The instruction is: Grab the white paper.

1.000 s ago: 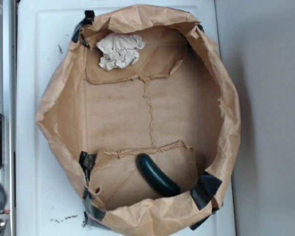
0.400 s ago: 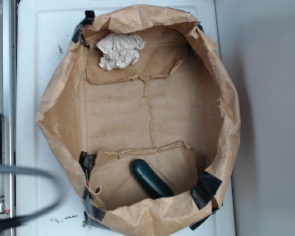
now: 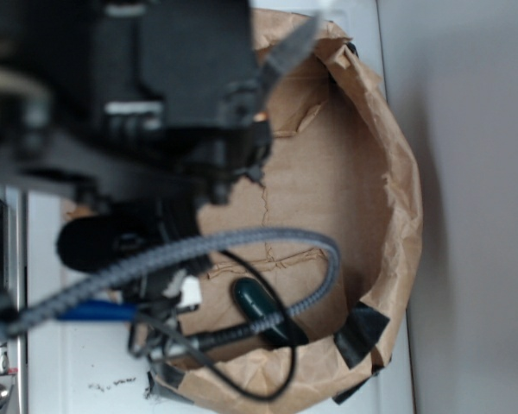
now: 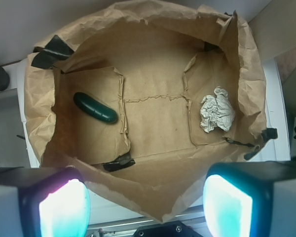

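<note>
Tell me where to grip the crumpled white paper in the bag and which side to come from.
Come straight down from above: the brown paper bag has walls all round the white paper. Pinch across the wad's narrower middle. The open gripper is not over it yet.

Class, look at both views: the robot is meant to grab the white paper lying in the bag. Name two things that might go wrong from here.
1. The white paper lies close to the brown bag's side wall and a raised flap, so the open gripper may pinch bag paper instead.
2. In the exterior view the arm hides the wad completely, so only the wrist view can guide the approach; the dark green object lies well away.
</note>
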